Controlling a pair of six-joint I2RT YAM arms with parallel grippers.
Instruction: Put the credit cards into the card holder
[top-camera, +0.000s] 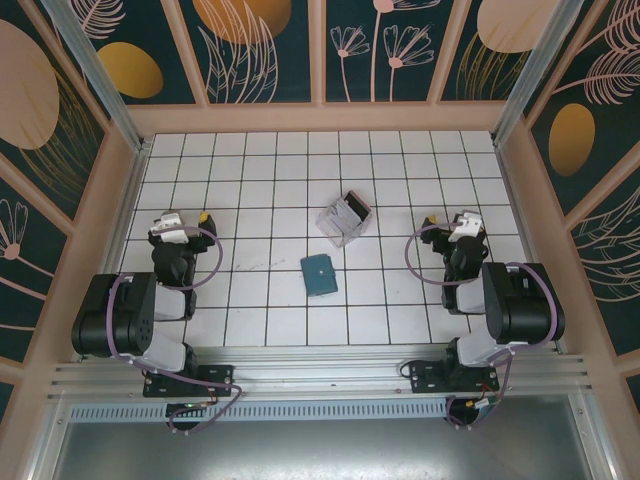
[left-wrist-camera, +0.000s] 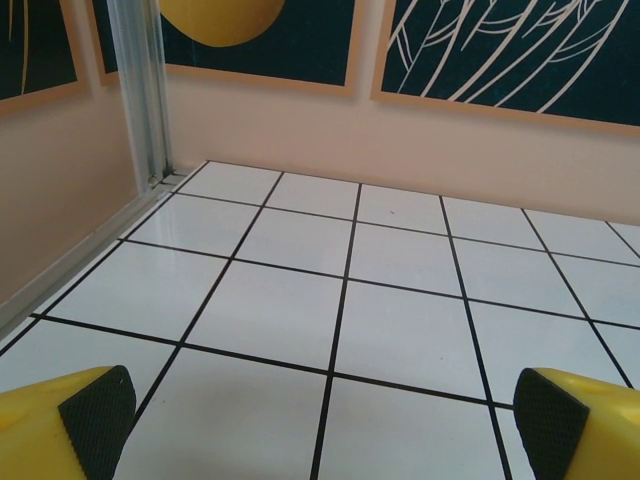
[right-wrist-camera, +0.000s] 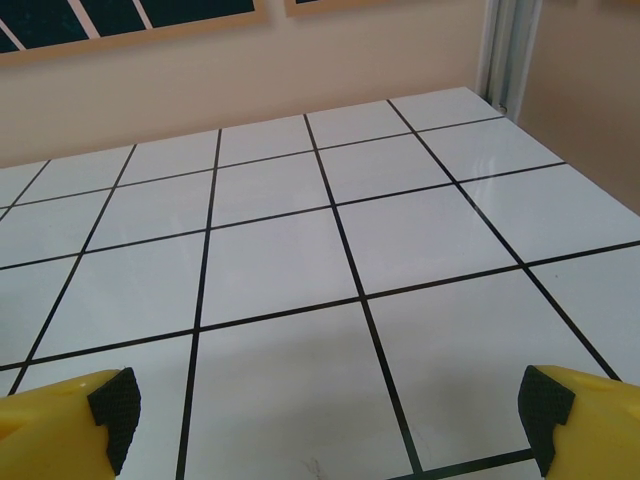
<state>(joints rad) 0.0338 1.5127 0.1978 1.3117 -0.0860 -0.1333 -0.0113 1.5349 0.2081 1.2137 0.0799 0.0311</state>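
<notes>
White tiles (top-camera: 260, 180) carry the card holder (top-camera: 319, 275) midway between left gripper (top-camera: 182, 221) and right gripper (top-camera: 452, 220), both spread.

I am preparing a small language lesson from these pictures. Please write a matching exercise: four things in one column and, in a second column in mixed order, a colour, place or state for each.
Things
1. card holder
2. clear box
3. left tool
4. right tool

Descriptions
a. open, on the right side
b. teal, lying flat
c. transparent
d. open, on the left side

Pairs: 1-b; 2-c; 3-d; 4-a
</notes>
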